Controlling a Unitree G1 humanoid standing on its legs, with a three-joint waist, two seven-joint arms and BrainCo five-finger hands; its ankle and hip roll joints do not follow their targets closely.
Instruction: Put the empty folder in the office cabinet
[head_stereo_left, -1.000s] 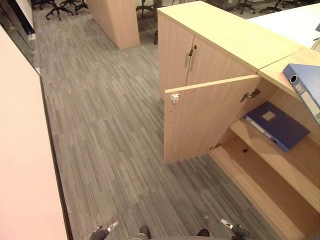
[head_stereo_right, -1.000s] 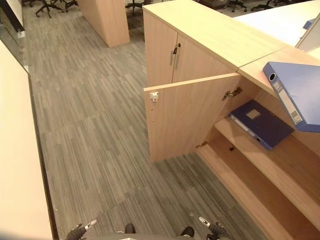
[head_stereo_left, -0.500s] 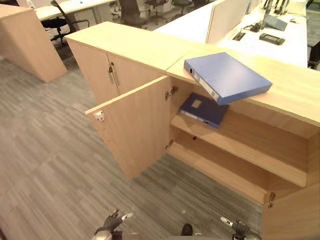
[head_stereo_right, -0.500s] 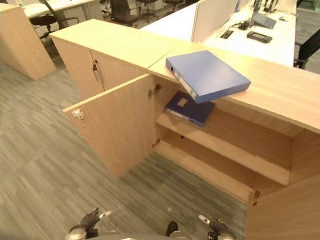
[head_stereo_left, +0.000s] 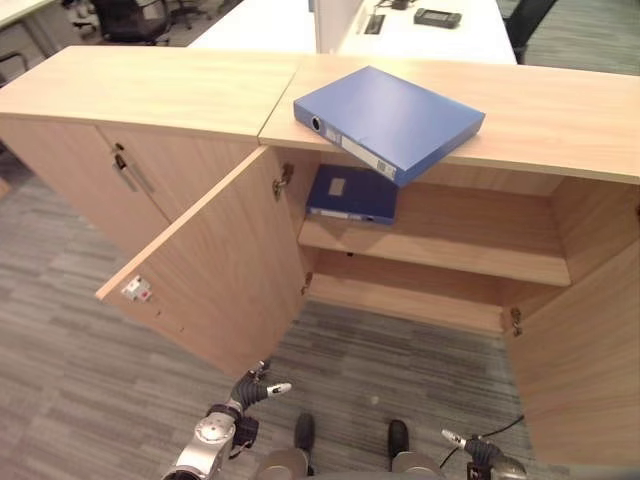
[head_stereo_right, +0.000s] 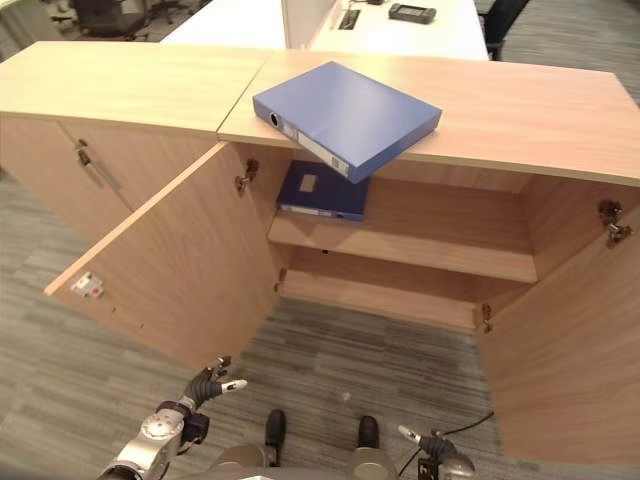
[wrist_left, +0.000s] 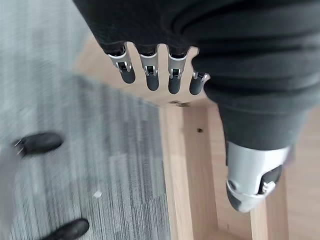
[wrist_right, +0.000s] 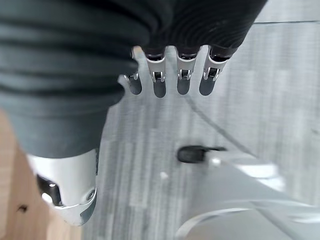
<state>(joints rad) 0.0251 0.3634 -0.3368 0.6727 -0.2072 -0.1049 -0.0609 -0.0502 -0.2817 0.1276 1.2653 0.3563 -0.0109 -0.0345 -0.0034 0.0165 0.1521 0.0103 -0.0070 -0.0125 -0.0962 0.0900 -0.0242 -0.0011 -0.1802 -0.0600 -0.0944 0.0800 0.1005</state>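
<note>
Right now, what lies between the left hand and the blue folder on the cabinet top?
In the left eye view, the open cabinet shelves lie between the left hand and the blue folder.

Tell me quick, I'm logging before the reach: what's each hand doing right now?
Left hand: open, fingers relaxed, holding nothing, low by the open cabinet door.
Right hand: open, fingers relaxed, holding nothing, low over the floor.

Your way into the cabinet (head_stereo_left: 560, 215) lies between its 2 open doors. On the upper shelf (head_stereo_left: 470, 250), a dark blue folder (head_stereo_left: 350, 193) fills the left end; the middle and right end stay free. The lower shelf (head_stereo_left: 400, 300) is bare edge to edge.
</note>
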